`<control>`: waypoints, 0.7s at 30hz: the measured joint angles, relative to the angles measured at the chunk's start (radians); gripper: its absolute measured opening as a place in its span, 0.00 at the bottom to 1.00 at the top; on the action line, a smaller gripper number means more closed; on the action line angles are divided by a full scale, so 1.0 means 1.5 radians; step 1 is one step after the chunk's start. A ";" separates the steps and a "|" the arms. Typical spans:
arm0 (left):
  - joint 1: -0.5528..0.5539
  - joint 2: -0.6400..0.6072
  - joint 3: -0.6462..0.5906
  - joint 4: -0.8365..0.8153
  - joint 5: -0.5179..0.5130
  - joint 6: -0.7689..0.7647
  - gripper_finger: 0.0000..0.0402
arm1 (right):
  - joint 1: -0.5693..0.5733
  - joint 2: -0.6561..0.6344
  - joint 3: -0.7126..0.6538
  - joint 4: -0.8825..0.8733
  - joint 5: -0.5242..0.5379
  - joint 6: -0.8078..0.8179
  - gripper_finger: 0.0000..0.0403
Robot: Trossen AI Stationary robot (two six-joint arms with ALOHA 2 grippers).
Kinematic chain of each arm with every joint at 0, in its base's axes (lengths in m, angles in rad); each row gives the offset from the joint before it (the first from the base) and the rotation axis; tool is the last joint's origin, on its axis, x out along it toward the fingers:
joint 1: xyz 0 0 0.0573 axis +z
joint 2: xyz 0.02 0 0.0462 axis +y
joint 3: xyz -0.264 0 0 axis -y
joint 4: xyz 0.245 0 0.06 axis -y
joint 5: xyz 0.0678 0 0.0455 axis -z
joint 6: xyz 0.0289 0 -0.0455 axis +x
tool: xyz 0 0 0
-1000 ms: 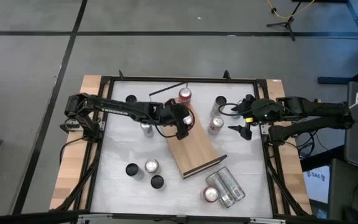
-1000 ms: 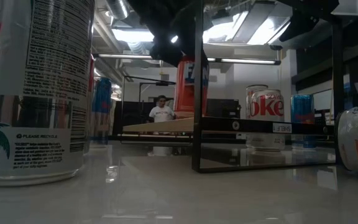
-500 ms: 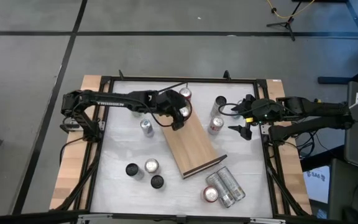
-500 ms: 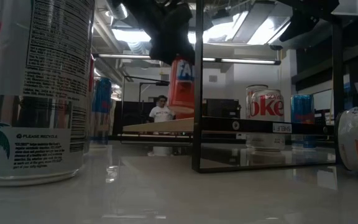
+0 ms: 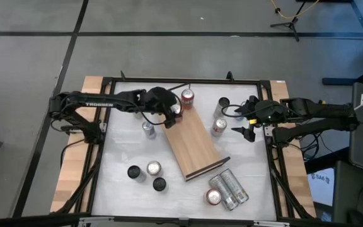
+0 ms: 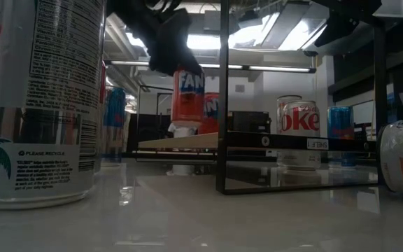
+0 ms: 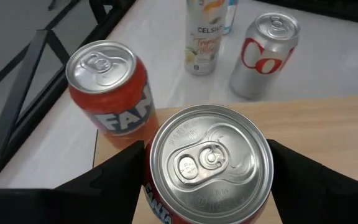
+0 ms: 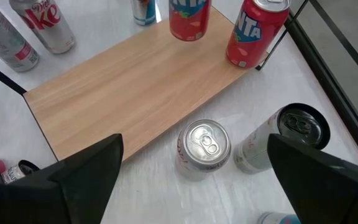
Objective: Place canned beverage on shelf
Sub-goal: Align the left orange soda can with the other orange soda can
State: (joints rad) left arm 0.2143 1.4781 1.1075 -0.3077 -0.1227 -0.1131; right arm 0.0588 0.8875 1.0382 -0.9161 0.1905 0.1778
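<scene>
Left arm: reaching across the white tabletop (image 5: 121,151) from its left edge. Left gripper (image 5: 172,115) closed on the sides of an orange Fanta can (image 7: 209,167), upright, at the far left corner of the shelf (image 5: 195,144); in the low view, can (image 6: 187,98) just above or touching the board, contact not discernible.

Near front left: two dark-topped cans (image 5: 133,172) and one silver-topped can (image 5: 154,168), upright in a loose group. One silver can (image 5: 148,129) upright just left of the shelf.

Centre: shelf, light-brown board set diagonally above the tabletop, dark edge at its near end. Second Fanta can (image 5: 187,97) upright at the far end, on the board, near the thin black rail (image 5: 169,91).

Right of shelf: Coke can (image 5: 218,127) and a slim can (image 5: 223,103), upright, apart from the board. Near front right: two cans lying together on their sides (image 5: 225,189), one upright beside them.

Right arm: at the right edge of the tabletop. Right gripper (image 5: 244,123) open, holding nothing.
</scene>
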 joint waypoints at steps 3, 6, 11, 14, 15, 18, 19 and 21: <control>0.016 0.002 -0.008 0.004 0.020 0.028 0.68 | 0.000 0.000 0.000 0.000 0.000 0.000 0.97; 0.035 0.004 -0.009 0.008 0.044 0.047 0.68 | 0.000 0.000 0.000 0.001 0.000 0.000 0.97; 0.061 0.004 -0.009 0.007 0.060 0.066 0.68 | 0.000 0.000 0.000 0.001 0.000 0.000 0.97; 0.071 0.005 -0.009 0.003 0.061 0.080 0.69 | 0.000 0.000 0.000 0.001 0.000 0.000 0.97; 0.073 0.005 -0.009 0.003 0.061 0.083 0.69 | 0.000 0.000 0.000 0.001 0.000 0.000 0.97; 0.073 0.005 -0.020 0.013 0.060 0.083 0.69 | 0.000 0.000 0.000 0.001 0.000 0.000 0.97; 0.073 0.005 -0.027 0.016 0.060 0.083 0.69 | 0.000 0.000 0.000 0.001 0.000 0.000 0.97; 0.073 0.005 -0.045 0.018 0.061 0.082 0.69 | 0.000 0.000 0.000 0.001 0.000 0.000 0.97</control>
State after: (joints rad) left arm 0.3233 1.4849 1.0404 -0.2809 -0.0319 0.0105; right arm 0.0588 0.8879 1.0382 -0.9146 0.1905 0.1778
